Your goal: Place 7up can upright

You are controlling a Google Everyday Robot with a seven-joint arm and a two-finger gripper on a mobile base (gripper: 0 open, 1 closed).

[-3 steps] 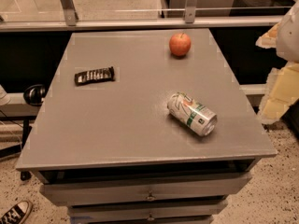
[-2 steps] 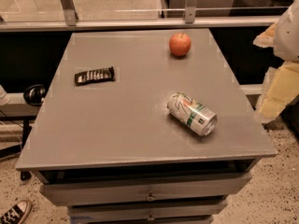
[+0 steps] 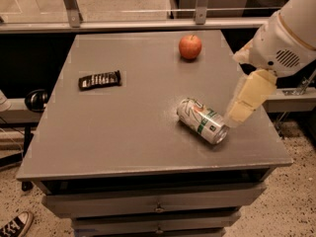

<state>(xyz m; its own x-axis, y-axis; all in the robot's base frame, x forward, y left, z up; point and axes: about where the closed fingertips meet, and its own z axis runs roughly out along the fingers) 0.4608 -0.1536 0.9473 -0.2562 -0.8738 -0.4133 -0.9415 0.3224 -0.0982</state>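
The 7up can (image 3: 202, 121) lies on its side on the grey table (image 3: 118, 147), right of centre, with its silver top facing the front right. It is silver-white with green markings. My gripper (image 3: 236, 118) hangs cream-coloured from the white arm at the right. It points down and left, and its tip is just right of the can's top end, well above the table surface. It holds nothing that I can see.
A red apple (image 3: 190, 47) sits at the back of the table. A black snack packet (image 3: 99, 79) lies at the left. Drawers (image 3: 158, 209) are under the tabletop. A glass railing (image 3: 148, 4) runs behind, and a shoe (image 3: 14, 224) is on the floor at front left.
My arm has swung in from the right edge over the table. The gripper has moved left toward the can, still well above it. The can, apple and packet have not moved.
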